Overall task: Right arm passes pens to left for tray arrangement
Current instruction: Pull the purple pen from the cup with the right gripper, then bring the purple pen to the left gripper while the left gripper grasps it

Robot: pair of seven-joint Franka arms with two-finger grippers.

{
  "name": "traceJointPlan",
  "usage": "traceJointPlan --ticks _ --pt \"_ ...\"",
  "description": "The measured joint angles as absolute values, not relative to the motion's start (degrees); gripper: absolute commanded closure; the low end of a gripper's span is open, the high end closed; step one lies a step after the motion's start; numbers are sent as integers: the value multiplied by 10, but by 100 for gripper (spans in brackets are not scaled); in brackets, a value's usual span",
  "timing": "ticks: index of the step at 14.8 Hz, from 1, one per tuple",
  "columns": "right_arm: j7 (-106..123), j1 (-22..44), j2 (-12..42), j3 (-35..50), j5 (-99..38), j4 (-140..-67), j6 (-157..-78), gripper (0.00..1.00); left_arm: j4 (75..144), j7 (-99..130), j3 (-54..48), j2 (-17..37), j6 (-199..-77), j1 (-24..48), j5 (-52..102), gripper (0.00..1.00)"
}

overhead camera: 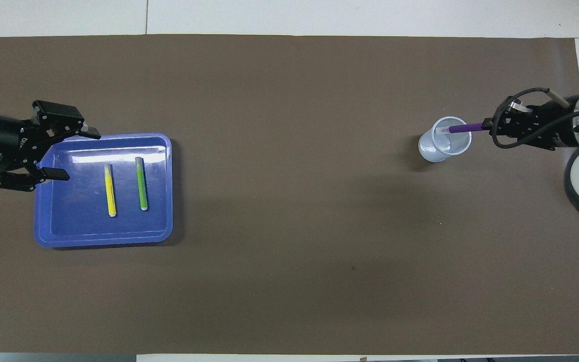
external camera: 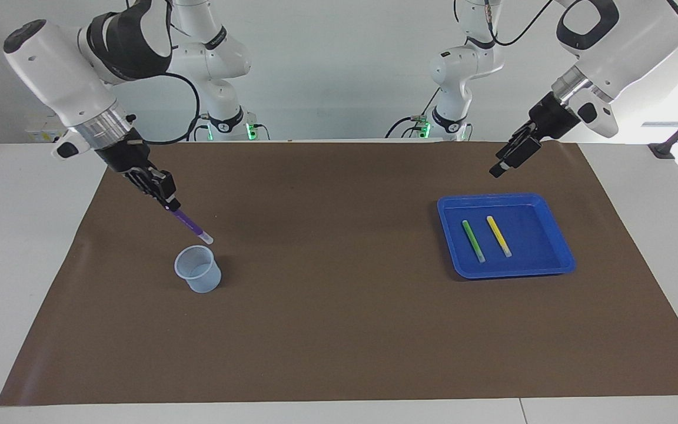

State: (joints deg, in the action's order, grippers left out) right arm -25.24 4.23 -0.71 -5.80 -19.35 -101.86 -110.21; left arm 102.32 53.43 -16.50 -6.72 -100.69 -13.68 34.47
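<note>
Two pens, green and yellow, lie side by side in the tray at the left arm's end of the counter. The right claw, clamped on the purple pen, holds it above the cup. The left claw hangs over the tray rim, jaws apart. Remaining: handover and placement of the purple pen.
</note>
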Motion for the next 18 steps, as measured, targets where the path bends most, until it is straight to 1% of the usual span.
traceJointPlan --ticks 3,5,7,10,12,14,16,18 --pt "-395 45 3 6 -203 -995 -1104 100 1028 651 -166 -82 -1041 -136 390 0" --pt "-490 48 13 39 -259 -980 -1114 100 1042 707 -166 -95 -1060 -129 424 0" --pt "-588 49 22 57 -328 -959 -1116 100 1068 746 -166 -113 -1078 -114 458 0" --pt "-724 49 39 103 -354 -918 -1124 100 1125 769 -167 -149 -1104 -90 510 0" --pt "-807 49 52 148 -354 -899 -1154 100 1168 794 -168 -176 -1147 -60 527 0" --pt "-854 50 62 184 -354 -892 -1183 100 1199 835 -169 -195 -1211 -12 531 0" --pt "-880 51 69 214 -354 -889 -1208 100 1213 873 -170 -203 -1262 33 531 0" --pt "-895 51 73 238 -354 -886 -1215 100 1217 900 -174 -206 -1281 53 531 0"
